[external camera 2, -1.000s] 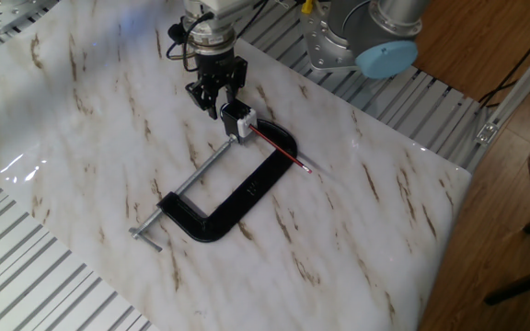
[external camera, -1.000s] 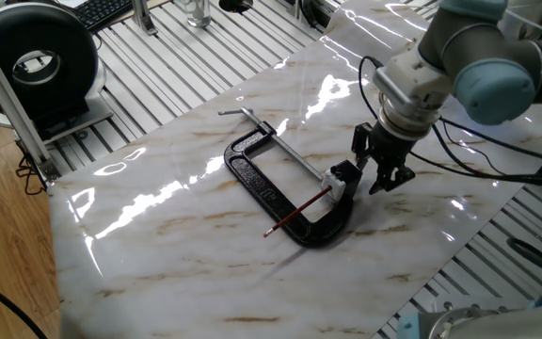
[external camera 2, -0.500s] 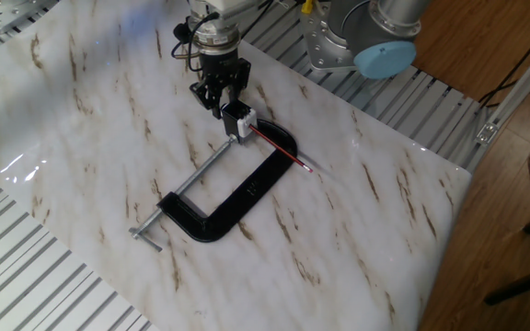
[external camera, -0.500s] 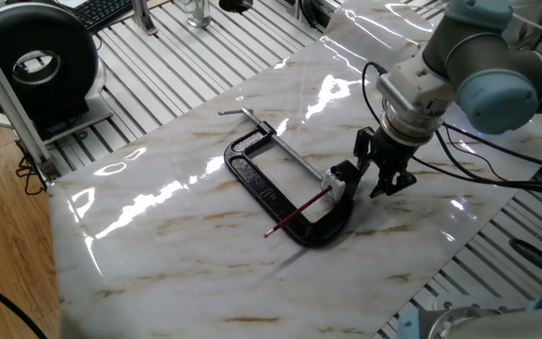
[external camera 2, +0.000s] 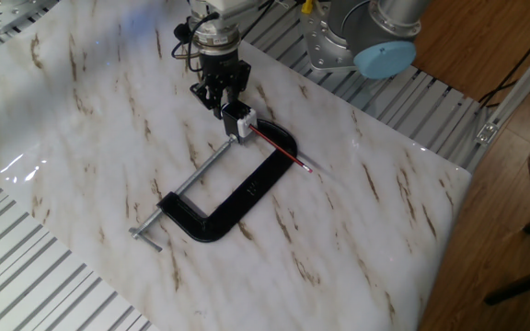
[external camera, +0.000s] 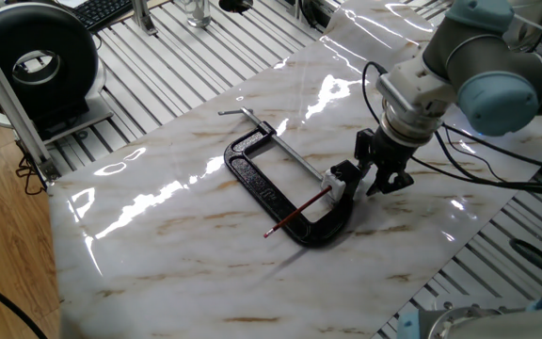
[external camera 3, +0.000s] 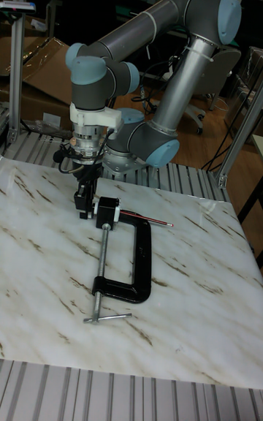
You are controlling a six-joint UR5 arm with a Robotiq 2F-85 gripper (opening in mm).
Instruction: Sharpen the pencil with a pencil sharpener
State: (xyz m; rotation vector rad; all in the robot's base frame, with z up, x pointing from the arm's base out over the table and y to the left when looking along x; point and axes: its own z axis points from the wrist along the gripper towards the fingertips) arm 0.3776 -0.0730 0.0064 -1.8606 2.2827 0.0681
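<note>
A thin red pencil [external camera: 296, 213] [external camera 2: 281, 151] [external camera 3: 146, 218] lies across the black C-clamp [external camera: 263, 188] [external camera 2: 237, 198] [external camera 3: 140, 260], one end at the pencil sharpener [external camera: 336, 185] [external camera 2: 246, 124]. That small black and white block sits at the clamp's jaw, by the end of the silver threaded rod. My gripper [external camera: 377, 185] [external camera 2: 217, 99] [external camera 3: 86, 206] stands just beyond the sharpener, pointing down at the table. Its fingers are apart and hold nothing. In the tall fixed view the sharpener is in plain sight.
The work lies on a marble-patterned sheet [external camera: 177, 245] over a slatted metal table. A black round device [external camera: 36, 58] stands at the far left, with a keyboard [external camera: 111, 9] and a glass [external camera: 197, 11] behind. Cables [external camera: 497, 165] trail at the right. The arm's base [external camera 2: 357, 37] is behind the gripper.
The gripper shifted slightly away from the clamp's jaw a second ago and has barely moved since. Pencil, sharpener and clamp lie as before.
</note>
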